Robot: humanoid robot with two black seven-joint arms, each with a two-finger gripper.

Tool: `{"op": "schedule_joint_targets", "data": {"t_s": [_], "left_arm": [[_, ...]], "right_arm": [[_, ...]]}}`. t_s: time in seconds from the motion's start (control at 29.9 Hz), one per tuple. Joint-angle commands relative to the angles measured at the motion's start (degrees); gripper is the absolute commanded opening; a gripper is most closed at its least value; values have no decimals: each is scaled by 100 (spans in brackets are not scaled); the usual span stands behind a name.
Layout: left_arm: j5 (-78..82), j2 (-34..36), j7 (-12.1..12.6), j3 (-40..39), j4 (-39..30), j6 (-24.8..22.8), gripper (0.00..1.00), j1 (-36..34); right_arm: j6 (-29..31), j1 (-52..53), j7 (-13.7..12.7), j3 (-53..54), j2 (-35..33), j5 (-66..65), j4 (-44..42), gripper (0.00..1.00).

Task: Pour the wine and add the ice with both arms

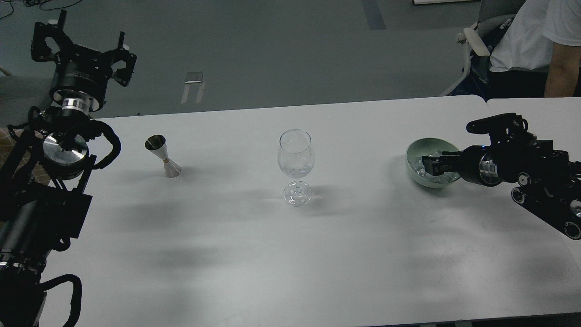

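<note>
While the right arm hangs over the white tabletop (254, 254), the wine glass (296, 165) stands upright mid-table with a jigger (163, 156) well off to its left. Right gripper (431, 165) is reaching into the pale green bowl (415, 156) where the ice (420, 170) sits; can't tell how its fingers stand. Left gripper (84, 43) hovers back past the table edge, fingers spread wide, holding nothing.
</note>
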Motion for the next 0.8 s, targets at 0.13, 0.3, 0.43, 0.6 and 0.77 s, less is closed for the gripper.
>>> {"op": "schedule_joint_targets", "data": {"t_s": [0.13,0.3,0.43,0.6,0.77], "left_arm": [[11,13,-3,0,4,0,98,5],[2,39,-3,0,4,0,98,23],[-6,101,-3,0,4,0,98,14],[-15,92,-3,0,4,0,98,14],[-24,92,-3,0,4,0,98,23]], "right_arm": [[9,31,1,9,-35,54,71,43],[9,-30,10,27,-79,54,150,42],[9,-48,10,27,-193,63,291,42],[26,-74,10,18,-219,63,335,46],[26,-118,10,18,-228,63,344,49]]}}
